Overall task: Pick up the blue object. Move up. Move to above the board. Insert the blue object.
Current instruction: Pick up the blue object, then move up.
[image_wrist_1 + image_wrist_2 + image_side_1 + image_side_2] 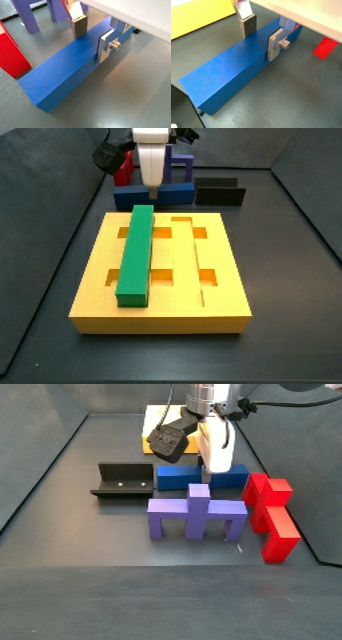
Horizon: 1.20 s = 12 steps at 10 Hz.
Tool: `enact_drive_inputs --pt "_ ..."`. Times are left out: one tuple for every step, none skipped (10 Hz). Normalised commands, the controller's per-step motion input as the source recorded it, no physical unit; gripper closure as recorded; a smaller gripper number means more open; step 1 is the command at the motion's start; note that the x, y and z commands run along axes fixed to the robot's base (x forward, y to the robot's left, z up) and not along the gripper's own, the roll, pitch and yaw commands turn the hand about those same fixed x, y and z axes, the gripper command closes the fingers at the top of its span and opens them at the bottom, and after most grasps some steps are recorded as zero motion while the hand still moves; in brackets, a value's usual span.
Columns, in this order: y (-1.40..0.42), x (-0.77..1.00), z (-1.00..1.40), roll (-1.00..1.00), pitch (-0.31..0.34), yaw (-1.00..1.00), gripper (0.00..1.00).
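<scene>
The board [221,288] is lying flat on the dark floor, the biggest item present, and a green bar [138,253] is sitting lengthwise in one of its long grooves. Seen in a side view, the blue object [134,196] is resting on the floor just beyond the board's far edge, at about 12 o'clock from the green bar. In both wrist views this blue object [67,67] is running diagonally under the camera. The gripper [93,34] is standing down over it, its silver fingers [107,44] straddling the bar, one plate against each long side. The jaws are appearing pressed onto the bar's flanks, pinching it. In a side view a purple-blue cross-shaped piece [198,512] is standing at 6 o'clock from the bar [198,478], a red piece [273,514] at 4 o'clock, and the fixture [123,479] at 9 o'clock.
</scene>
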Motion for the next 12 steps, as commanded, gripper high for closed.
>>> enact_drive_inputs --pt "0.0 0.0 0.0 0.0 0.0 0.0 1.0" --pt "0.0 0.0 0.0 0.0 0.0 0.0 1.0" --pt "0.0 0.0 0.0 0.0 0.0 0.0 1.0" --pt "0.0 0.0 0.0 0.0 0.0 0.0 1.0" --pt "0.0 0.0 0.0 0.0 0.0 0.0 1.0" --pt "0.0 0.0 0.0 0.0 0.0 0.0 1.0" --pt "0.0 0.0 0.0 0.0 0.0 0.0 1.0" --pt "0.0 0.0 0.0 0.0 0.0 0.0 1.0" --pt "0.0 0.0 0.83 0.0 0.0 0.0 1.0" --pt "0.0 0.0 0.82 0.0 0.003 0.03 1.0" --pt "0.0 -0.04 0.57 0.0 0.016 0.03 1.0" --pt "0.0 -0.02 0.25 0.0 -0.007 0.02 1.0"
